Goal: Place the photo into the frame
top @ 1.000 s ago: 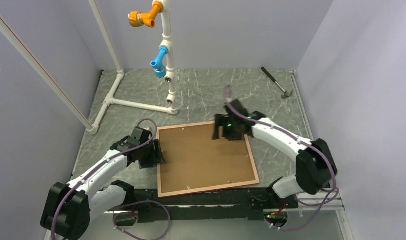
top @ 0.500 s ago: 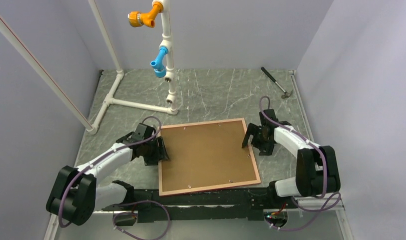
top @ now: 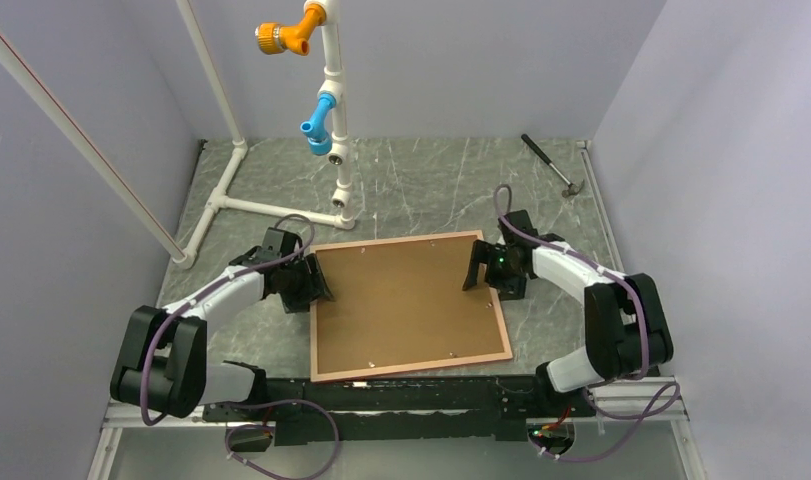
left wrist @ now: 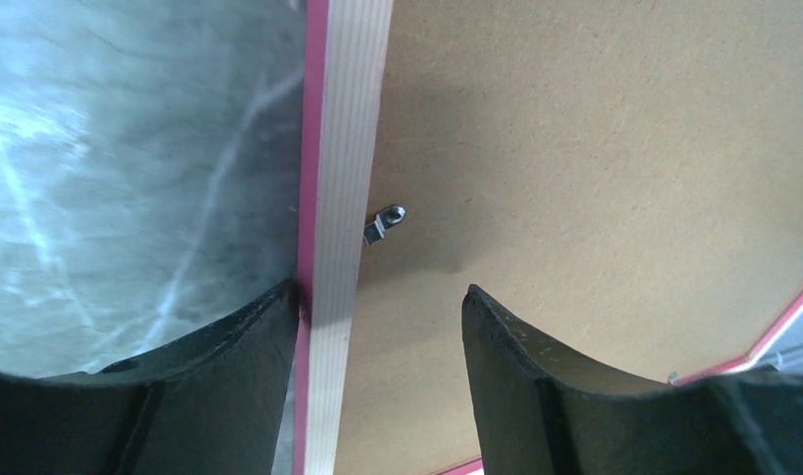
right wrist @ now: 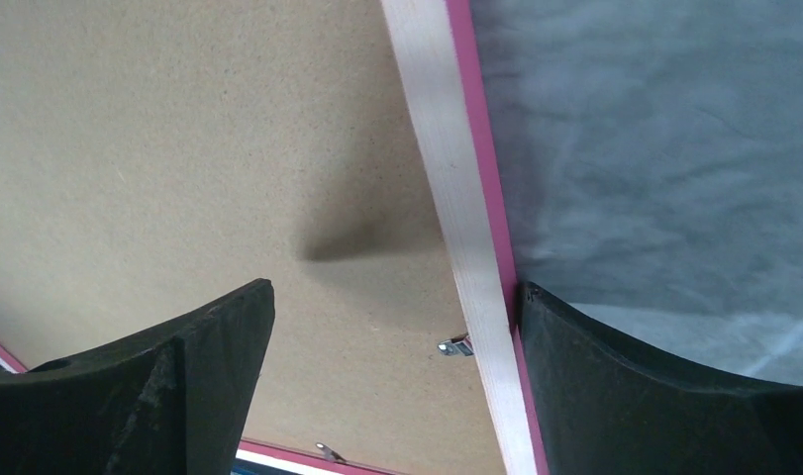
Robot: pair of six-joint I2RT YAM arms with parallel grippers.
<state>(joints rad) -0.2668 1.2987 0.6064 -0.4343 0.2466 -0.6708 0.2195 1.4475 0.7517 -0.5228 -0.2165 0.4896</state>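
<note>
- On grey tabletop (top: 411, 180), showing frame (left wrist: 343, 148) back-up, backing board (top: 406, 300) seated (photo unseen).
- Straddling side rails with left gripper (left wrist: 379, 292) and right gripper (right wrist: 395, 289), jaws spread, likely steadying.

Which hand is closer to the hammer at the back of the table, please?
Right. The right hand straddles the frame's right edge, with the hammer beyond it near the back right corner; the left hand sits at the frame's left edge, much farther away.
</note>
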